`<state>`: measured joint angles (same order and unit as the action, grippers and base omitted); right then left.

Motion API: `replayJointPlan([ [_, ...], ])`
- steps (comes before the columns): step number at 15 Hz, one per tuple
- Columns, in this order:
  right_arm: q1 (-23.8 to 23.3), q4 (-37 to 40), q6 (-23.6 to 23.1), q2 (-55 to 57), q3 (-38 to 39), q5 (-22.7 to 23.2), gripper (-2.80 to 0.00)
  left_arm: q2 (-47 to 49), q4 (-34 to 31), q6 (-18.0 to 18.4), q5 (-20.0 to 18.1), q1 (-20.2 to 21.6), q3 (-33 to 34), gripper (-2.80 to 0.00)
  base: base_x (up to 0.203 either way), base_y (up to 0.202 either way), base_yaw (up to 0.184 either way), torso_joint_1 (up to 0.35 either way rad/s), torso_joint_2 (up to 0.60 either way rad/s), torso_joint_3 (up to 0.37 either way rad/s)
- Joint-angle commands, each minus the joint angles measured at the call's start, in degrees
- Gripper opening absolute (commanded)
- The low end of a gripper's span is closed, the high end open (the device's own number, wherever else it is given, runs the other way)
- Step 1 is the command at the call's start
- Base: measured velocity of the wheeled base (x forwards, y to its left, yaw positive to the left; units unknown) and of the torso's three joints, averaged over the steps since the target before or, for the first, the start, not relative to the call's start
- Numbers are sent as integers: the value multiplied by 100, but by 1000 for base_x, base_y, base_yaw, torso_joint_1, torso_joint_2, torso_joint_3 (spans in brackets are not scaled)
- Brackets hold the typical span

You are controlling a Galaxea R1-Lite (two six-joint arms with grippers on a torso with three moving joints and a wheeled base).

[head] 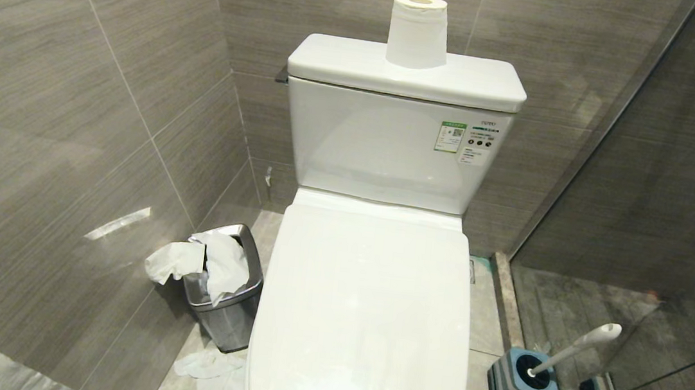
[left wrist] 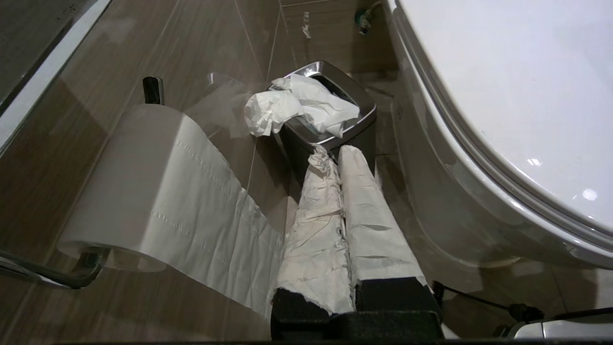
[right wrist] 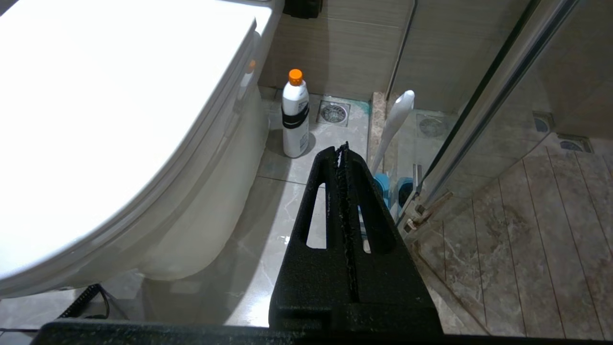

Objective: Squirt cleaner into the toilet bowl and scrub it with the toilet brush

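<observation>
Toilet brush (head: 573,350) stands in its holder (head: 525,380) beside the lidded toilet (head: 367,313).

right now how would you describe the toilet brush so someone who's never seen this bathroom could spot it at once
Start at the white toilet with its lid shut and look to the floor on its right, by the glass shower partition. There a square grey-and-blue holder stands, and the toilet brush leans out of it. Its slim white handle with a rounded end sets it apart from the orange-capped bottle nearby.
</observation>
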<state>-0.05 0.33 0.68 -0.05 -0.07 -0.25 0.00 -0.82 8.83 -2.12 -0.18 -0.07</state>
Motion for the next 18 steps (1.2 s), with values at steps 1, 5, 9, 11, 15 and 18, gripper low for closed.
replayJointPlan([
  [1, -4, 2, 2, 5, -1, -1, -280, 9, -6, -43, 11, 9, 16, -280, 0, 0, 0, 0, 0, 0],
  [5, -4, 2, 2, 5, -1, -1, -280, 9, -14, -277, 107, 9, 16, -280, 0, 0, 0, 0, 0, 0],
  [9, -4, 2, 2, 5, -1, -1, -280, 9, -4, -410, 98, 9, 5, -280, 0, 0, 0, 0, 0, 0],
  [11, -3, 2, 2, 5, 5, -1, -280, 9, -5, -179, 72, 9, 11, -280, 0, 0, 0, 0, 0, 0],
  [15, 4, 2, 2, 5, 7, -1, -280, 9, 5, -655, 52, 2, 14, -280, 0, 0, 0, 0, 0, 0],
  [18, -2, 2, 2, 5, -1, -1, -280, 9, 12, -892, 212, 1, 16, -280, 0, 0, 0, 0, 0, 0],
])
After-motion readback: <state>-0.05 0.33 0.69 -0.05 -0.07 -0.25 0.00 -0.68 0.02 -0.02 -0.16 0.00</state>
